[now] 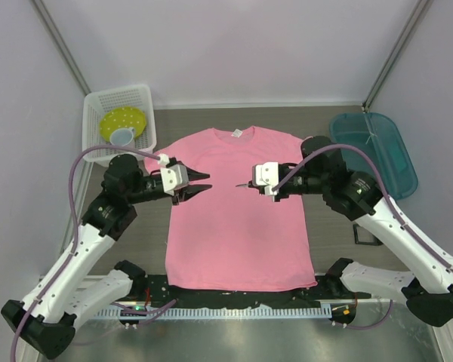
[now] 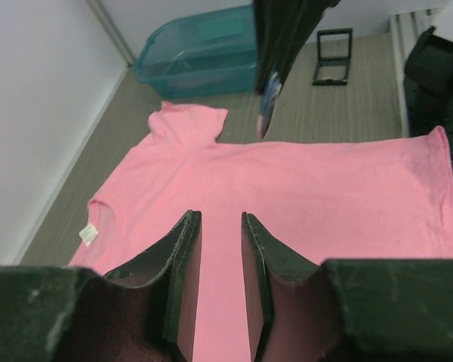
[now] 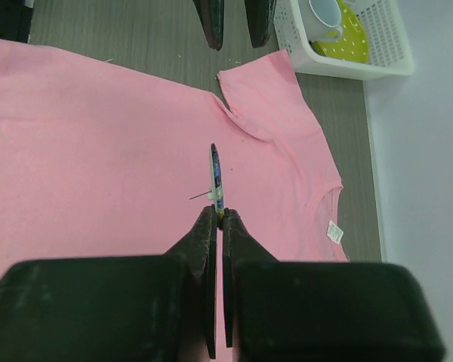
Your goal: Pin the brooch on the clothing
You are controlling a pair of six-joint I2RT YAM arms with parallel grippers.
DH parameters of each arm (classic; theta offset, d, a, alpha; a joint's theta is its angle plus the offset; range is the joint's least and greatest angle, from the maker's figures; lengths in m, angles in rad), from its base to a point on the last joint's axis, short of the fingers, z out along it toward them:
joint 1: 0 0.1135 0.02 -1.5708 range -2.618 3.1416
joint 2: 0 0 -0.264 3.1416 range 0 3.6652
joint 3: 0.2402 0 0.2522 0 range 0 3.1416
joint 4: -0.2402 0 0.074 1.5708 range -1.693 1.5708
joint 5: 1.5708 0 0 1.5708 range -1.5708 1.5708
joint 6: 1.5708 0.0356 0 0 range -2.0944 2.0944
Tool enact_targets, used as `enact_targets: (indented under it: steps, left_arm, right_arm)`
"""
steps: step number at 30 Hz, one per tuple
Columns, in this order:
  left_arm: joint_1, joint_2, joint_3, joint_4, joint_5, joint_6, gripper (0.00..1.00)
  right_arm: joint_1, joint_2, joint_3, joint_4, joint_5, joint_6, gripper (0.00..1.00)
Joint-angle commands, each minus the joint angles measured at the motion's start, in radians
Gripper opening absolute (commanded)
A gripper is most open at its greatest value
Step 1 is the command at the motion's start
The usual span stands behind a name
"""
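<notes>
The clothing, a pink T-shirt (image 1: 238,226), lies flat on the table with its collar at the far side. My right gripper (image 1: 249,185) hovers above its chest, shut on the brooch (image 3: 217,179). The brooch is held edge-on, with its thin pin (image 3: 199,196) sticking out sideways. The left wrist view shows the brooch (image 2: 267,111) hanging from the right gripper's dark fingers. My left gripper (image 1: 201,187) faces it from the left, above the shirt near the sleeve. Its jaws (image 2: 220,220) stand narrowly open, and only pink cloth shows between them.
A white basket (image 1: 98,105) holding a yellow plate and a cup stands at the back left. At the back right is a teal bin (image 1: 377,151). A small black stand (image 1: 365,234) sits right of the shirt.
</notes>
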Motion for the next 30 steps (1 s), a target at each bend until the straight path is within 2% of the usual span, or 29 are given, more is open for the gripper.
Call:
enact_targets:
  steps: [1,2,3,6,11,13,19,26,30]
  left_arm:
    - [-0.102,-0.024,0.077,-0.055,0.01,0.127,0.31]
    - [-0.151,-0.021,0.093,-0.088,-0.002,0.196,0.31]
    - [-0.178,-0.015,0.129,-0.16,-0.049,0.215,0.31]
    - [-0.272,0.004,0.165,-0.245,-0.129,0.248,0.31]
    - [-0.379,0.017,0.174,-0.263,-0.327,0.226,0.35]
    - [-0.387,0.023,0.167,-0.263,-0.387,0.212,0.36]
    - [-0.392,0.04,0.153,-0.263,-0.435,0.167,0.37]
    - [-0.393,0.057,0.144,-0.254,-0.401,0.111,0.43]
    - [-0.393,0.056,0.13,-0.248,-0.384,0.095,0.43]
  right_arm:
    - [0.025,0.018,-0.007,0.034,-0.119,-0.07,0.01]
    - [0.031,0.024,-0.001,0.028,-0.124,-0.073,0.01]
    - [0.037,0.03,0.006,0.019,-0.127,-0.074,0.01]
    - [0.065,0.064,0.037,-0.027,-0.117,-0.071,0.01]
    - [0.117,0.136,0.098,-0.081,-0.029,-0.019,0.01]
    - [0.124,0.145,0.106,-0.078,0.001,0.016,0.01]
    - [0.154,0.148,0.106,-0.064,0.046,0.039,0.01]
    - [0.163,0.161,0.117,-0.05,0.097,0.067,0.01]
    - [0.164,0.161,0.115,-0.041,0.106,0.082,0.01]
